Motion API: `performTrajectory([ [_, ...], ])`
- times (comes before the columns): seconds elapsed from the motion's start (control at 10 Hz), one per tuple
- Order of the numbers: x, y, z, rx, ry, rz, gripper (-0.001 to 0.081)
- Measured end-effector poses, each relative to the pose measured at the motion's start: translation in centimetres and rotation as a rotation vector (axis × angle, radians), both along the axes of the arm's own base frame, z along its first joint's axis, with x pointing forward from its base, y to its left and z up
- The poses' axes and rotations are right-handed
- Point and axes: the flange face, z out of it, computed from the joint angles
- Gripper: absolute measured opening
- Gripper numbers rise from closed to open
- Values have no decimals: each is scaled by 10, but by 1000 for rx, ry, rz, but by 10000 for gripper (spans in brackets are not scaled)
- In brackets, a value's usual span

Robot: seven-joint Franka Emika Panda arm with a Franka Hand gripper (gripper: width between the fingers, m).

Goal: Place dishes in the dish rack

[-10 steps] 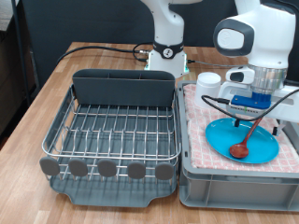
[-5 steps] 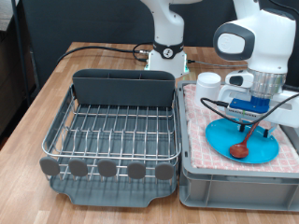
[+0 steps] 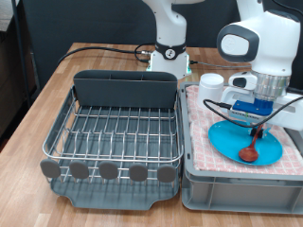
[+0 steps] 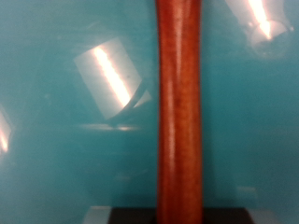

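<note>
Over plate point(image 3: 227, 142), tool point(image 3: 256, 124) pinching spoon point(image 3: 251, 147), handle nearly flat, bowl toward near side.

Wrist view blurred; spoon point(image 4: 179, 112) ends cut off; fingertips seen at bottom edge

The wooden table point(image 3: 57, 90) carries two large things side by side. On the exterior view's left stands the dish rack point(image 3: 118, 132), a silver wire rack on a dark grey plastic tray, with a dark grey utensil caddy along its far edge and a row of round grey end caps along its near edge. Just beside it, on the exterior view's right, sits a grey plastic bin point(image 3: 241, 184) lined with pink checked cloth. Beyond both, at the far side of the table, stands the white robot base point(image 3: 170, 55). A black cable point(image 3: 95, 49) runs along the table's far part towards that base.
</note>
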Motion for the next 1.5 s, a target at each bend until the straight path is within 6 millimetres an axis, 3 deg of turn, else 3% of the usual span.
performTrajectory([
  [0.3, 2, -2, 18, -38, -6, -10, 89],
  [0.6, -2, -6, 54, 30, -39, -10, 89],
  [1.2, -35, -39, 110, 89, 71, -122, 84],
  [1.3, -45, -44, 115, 83, 75, -134, 84],
  [1.5, -44, -47, 113, 94, 68, -182, 83],
])
